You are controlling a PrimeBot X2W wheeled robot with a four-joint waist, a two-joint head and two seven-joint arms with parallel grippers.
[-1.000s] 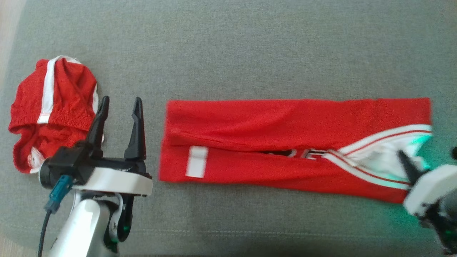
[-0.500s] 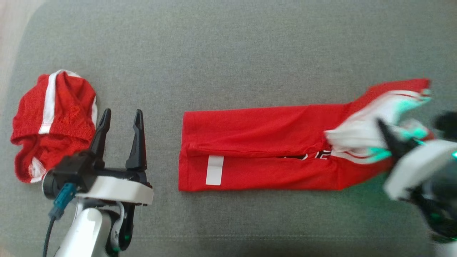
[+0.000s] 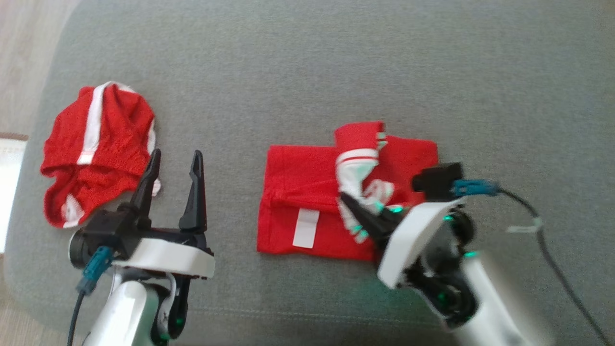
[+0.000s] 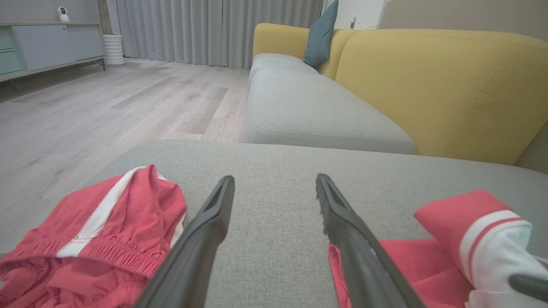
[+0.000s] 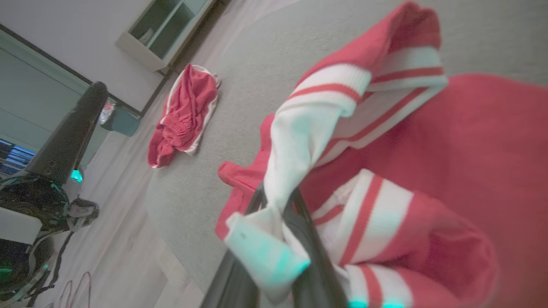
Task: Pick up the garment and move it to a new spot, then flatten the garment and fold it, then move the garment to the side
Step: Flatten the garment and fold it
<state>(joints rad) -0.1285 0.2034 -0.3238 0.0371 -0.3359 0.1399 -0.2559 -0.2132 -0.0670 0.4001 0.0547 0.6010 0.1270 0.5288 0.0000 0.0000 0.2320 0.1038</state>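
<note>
A red garment point(image 3: 307, 192) with white-and-red striped trim lies on the grey cushion point(image 3: 307, 72), its right end doubled back over the left half. My right gripper point(image 3: 353, 214) is shut on the white striped trim point(image 5: 295, 154), holding it just above the folded cloth. The left gripper point(image 3: 175, 161) stands open and holds nothing, left of the garment, between it and a crumpled pair of red shorts. In the left wrist view the garment point(image 4: 449, 244) lies right of the fingers point(image 4: 214, 214).
Crumpled red shorts point(image 3: 98, 151) with white stripes sit at the cushion's left end, close to its edge and the wooden floor point(image 3: 24, 57). A yellow sofa back point(image 4: 436, 85) and another grey seat point(image 4: 308, 111) lie beyond. A cable point(image 3: 547, 235) trails from the right wrist.
My right gripper has carried the garment's right end up and leftward over the rest, halving its length. The camera has shifted slightly. The left gripper kept its place, open.
</note>
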